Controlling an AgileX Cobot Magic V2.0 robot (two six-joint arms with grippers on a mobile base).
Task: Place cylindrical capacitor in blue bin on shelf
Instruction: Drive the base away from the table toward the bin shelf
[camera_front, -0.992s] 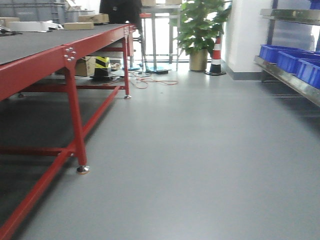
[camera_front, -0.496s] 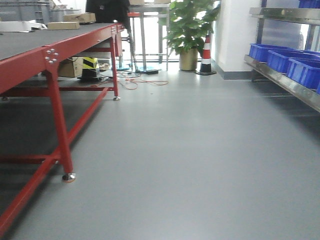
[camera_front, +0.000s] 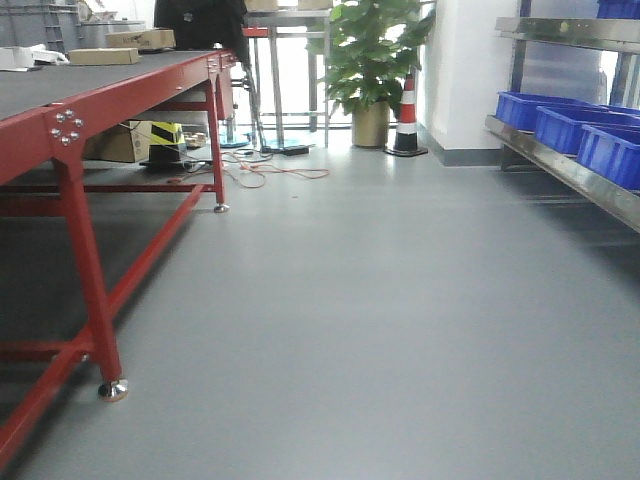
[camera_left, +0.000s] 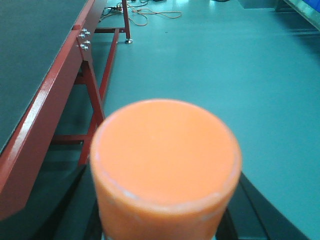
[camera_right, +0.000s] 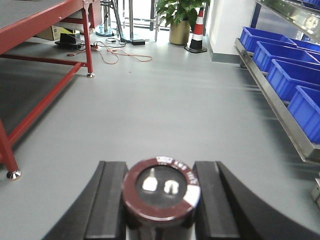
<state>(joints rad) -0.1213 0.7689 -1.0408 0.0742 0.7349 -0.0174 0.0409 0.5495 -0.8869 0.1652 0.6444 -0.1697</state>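
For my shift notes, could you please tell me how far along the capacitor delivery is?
Done: the cylindrical capacitor is held in the right gripper; the left gripper holds an orange cylinder. In hand: the carry, over the grey floor. Left: the shelf and its blue bins sit ahead on the right; placing remains.

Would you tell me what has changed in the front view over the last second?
The base appears to have rolled forward, turning slightly right: the red table, potted plant and traffic cone slid left in the frame, and more of the shelf with its blue bins came into view. Nothing in the room itself moved. The wrist views have no earlier pictures to compare.
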